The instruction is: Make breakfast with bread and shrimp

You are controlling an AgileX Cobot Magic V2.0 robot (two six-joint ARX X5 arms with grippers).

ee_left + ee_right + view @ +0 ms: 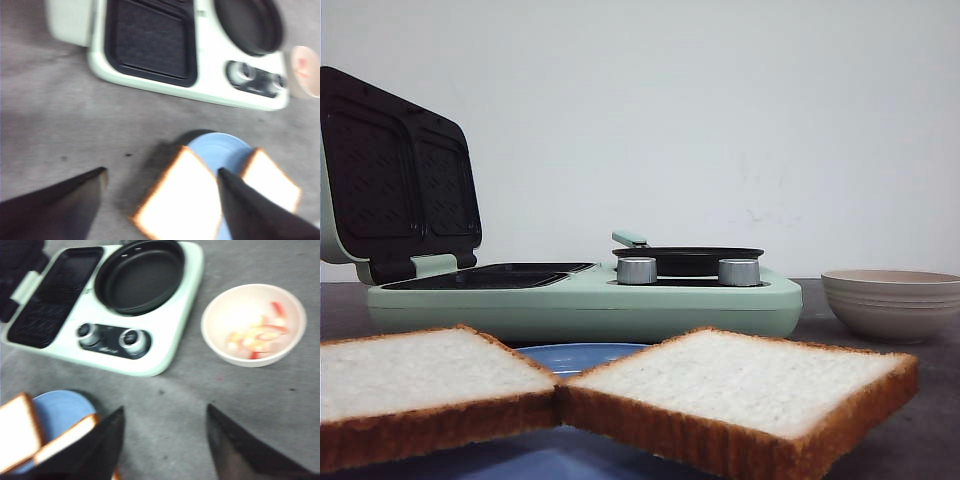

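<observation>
The left gripper point(162, 187) hangs above the tabletop point(60, 125) with its jaws spread wide and nothing between them. One slice of bread point(180, 202) lies right under the gap, and the second slice point(270, 182) is just past the far finger. The right gripper point(165, 435) is released too, empty, over bare tabletop, with both slices off to one side of it and the bowl of shrimp point(254, 325) ahead on the other side.

Both slices sit on a small blue plate point(220, 150) and overhang its rim a good deal; in the front view the two meet at a corner and look slightly tipped. That is where I would expect trouble. A finger pressing down on an overhanging edge could lever the slice up or skid the plate, and a hard squeeze would likely crush such soft crumb. The left fingers look spread about as wide as the slice, so a small misalignment could land a tip on top of it. The wrist views are blurred, so I can't judge the clearance well.

The slices are square, so there is no real long axis. The one under the left gripper is turned diamond-wise, a corner pointing toward the green sandwich maker point(150, 85) beyond, whose lid stands open with the dark plates exposed.
</observation>
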